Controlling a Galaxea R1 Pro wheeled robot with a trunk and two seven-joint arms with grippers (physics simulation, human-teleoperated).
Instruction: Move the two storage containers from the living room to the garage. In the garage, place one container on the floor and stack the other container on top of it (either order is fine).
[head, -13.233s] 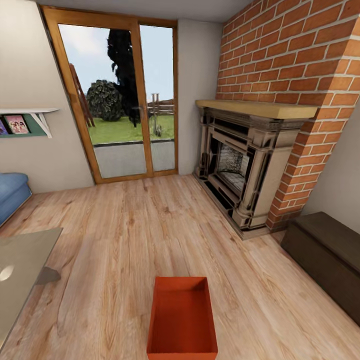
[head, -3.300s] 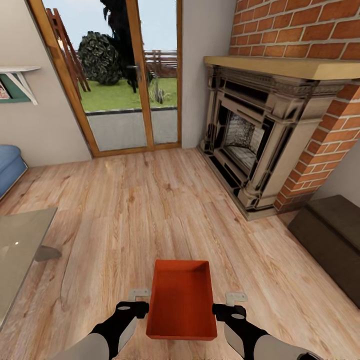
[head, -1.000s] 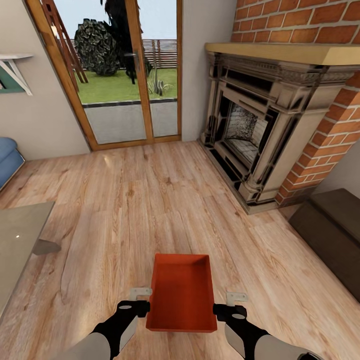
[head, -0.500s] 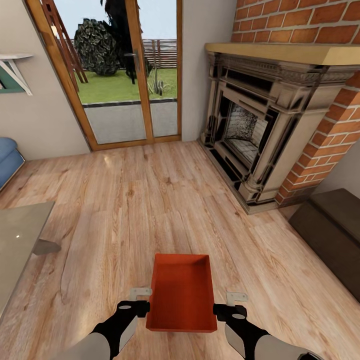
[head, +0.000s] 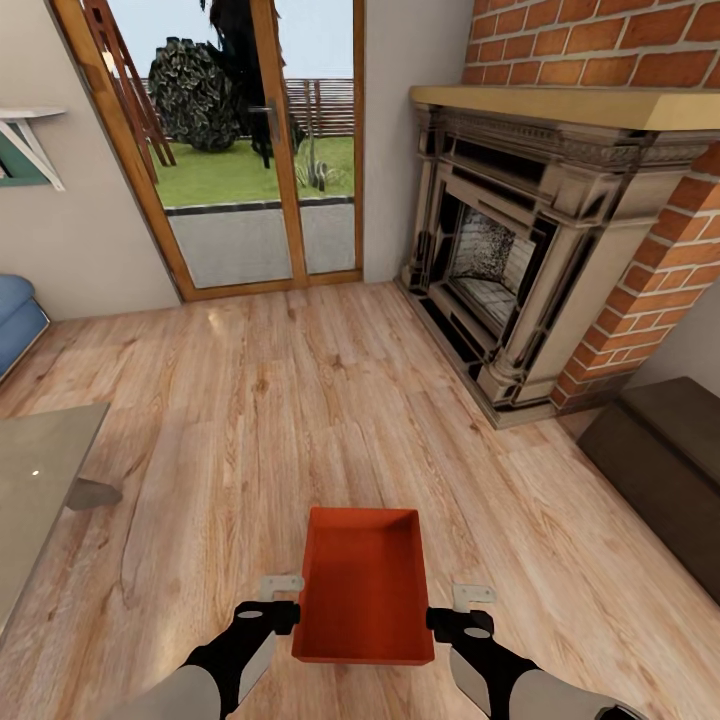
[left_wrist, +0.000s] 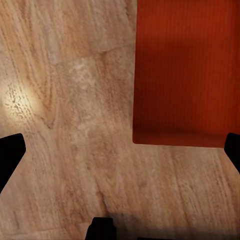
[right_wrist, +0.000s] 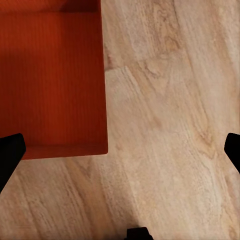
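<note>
One orange-red open-top storage container (head: 364, 585) sits empty on the light wood-plank floor of the living room, low in the head view. My left gripper (head: 276, 598) hovers at its left side and my right gripper (head: 466, 606) at its right side, both near its close end. In the left wrist view the left gripper (left_wrist: 120, 155) is open wide, with a corner of the container (left_wrist: 185, 75) beside one finger. The right gripper (right_wrist: 120, 152) is open just as wide, with the container (right_wrist: 50, 80) beside its finger. The garage is out of view.
A brick fireplace (head: 520, 260) stands ahead on the right, with a dark low chest (head: 660, 470) near it. A glass table (head: 40, 480) is at the left and a blue sofa (head: 12, 312) beyond it. A glazed wooden door (head: 250, 150) is straight ahead.
Since the oldest frame the camera has moved closer and both arms have come in beside the container. Nothing has moved over the last second.
</note>
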